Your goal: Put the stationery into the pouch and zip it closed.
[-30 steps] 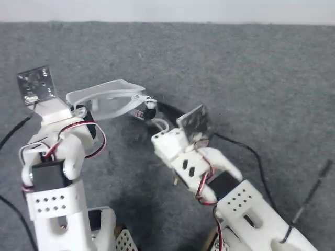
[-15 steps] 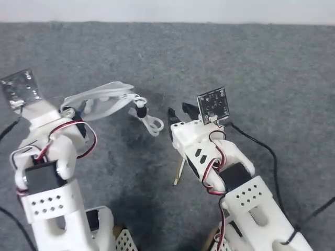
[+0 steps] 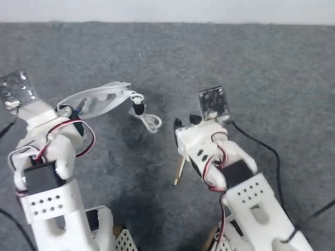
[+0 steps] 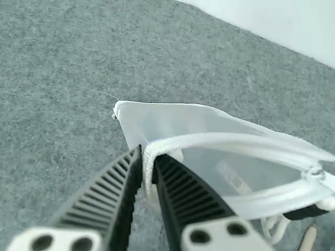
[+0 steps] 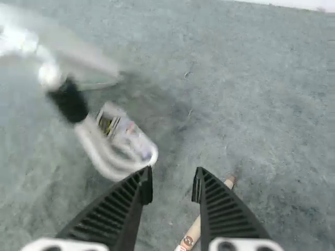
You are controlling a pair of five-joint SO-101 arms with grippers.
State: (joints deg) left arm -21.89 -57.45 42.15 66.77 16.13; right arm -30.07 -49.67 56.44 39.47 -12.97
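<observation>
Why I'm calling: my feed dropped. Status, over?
Left gripper shut on pouch edge. Right gripper open, empty, pencil lying loose beside it. Nothing blocking.

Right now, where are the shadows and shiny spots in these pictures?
High view: a soft dark shadow sits on the grey mat between the arms, and the clear pouch gleams pale. Left wrist view: even light passes through the pouch pinched in the left hand. Right wrist view: a faint shadow ahead of the open right hand.

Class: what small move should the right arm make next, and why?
Probably lower the right gripper onto the pencil and close: its fingers are open and empty above it, and the left gripper holds the pouch.
</observation>
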